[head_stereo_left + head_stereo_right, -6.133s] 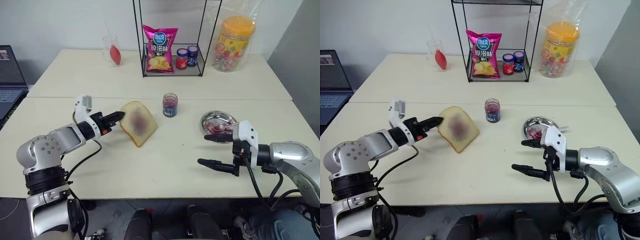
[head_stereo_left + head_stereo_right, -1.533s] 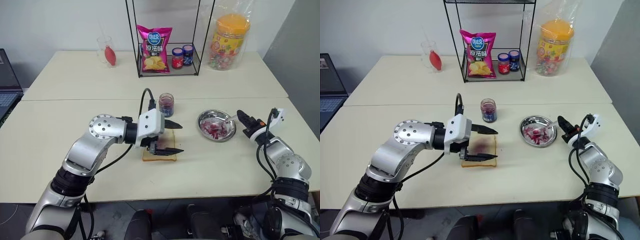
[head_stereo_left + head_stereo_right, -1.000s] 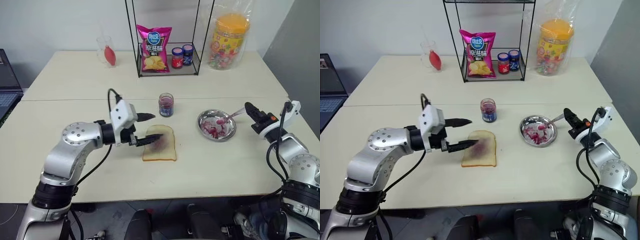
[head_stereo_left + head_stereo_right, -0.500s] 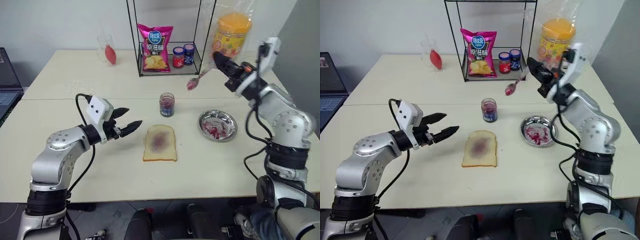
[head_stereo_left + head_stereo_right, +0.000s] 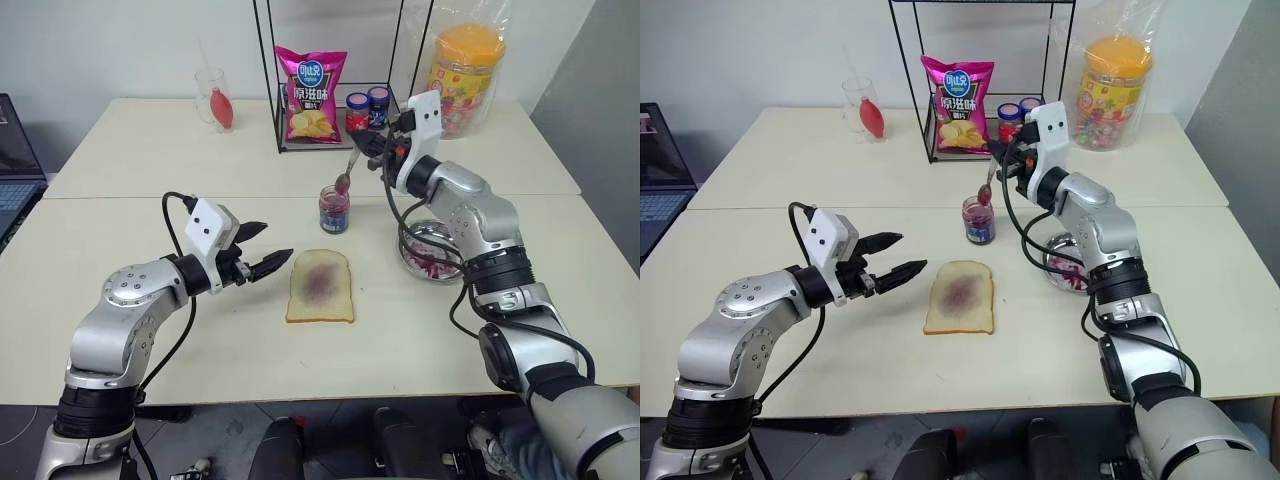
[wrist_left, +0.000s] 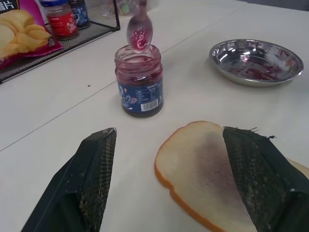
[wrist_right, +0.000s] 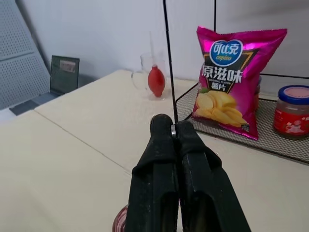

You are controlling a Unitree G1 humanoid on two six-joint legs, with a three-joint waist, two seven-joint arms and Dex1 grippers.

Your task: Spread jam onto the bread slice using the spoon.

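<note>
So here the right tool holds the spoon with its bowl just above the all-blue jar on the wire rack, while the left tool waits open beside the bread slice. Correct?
Not quite. The spoon in the right tool hangs just above the open jam jar standing on the table, not a jar on the rack; the left wrist view shows this. The left tool does wait open beside the bread slice.

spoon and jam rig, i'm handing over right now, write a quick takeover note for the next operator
Right gripper: shut on the spoon, bowl hanging just above the open jam jar.
Left gripper: open, holding nothing, beside the bread slice on its left edge side, not touching.
Bread slice lies flat on the table in front of the jar, with a faint purple smear at its middle.
Metal dish with red smears sits right of the bread.
Done: spoon picked up, some jam already on the bread.
Left: dip the spoon, carry jam over, spread it.
</note>
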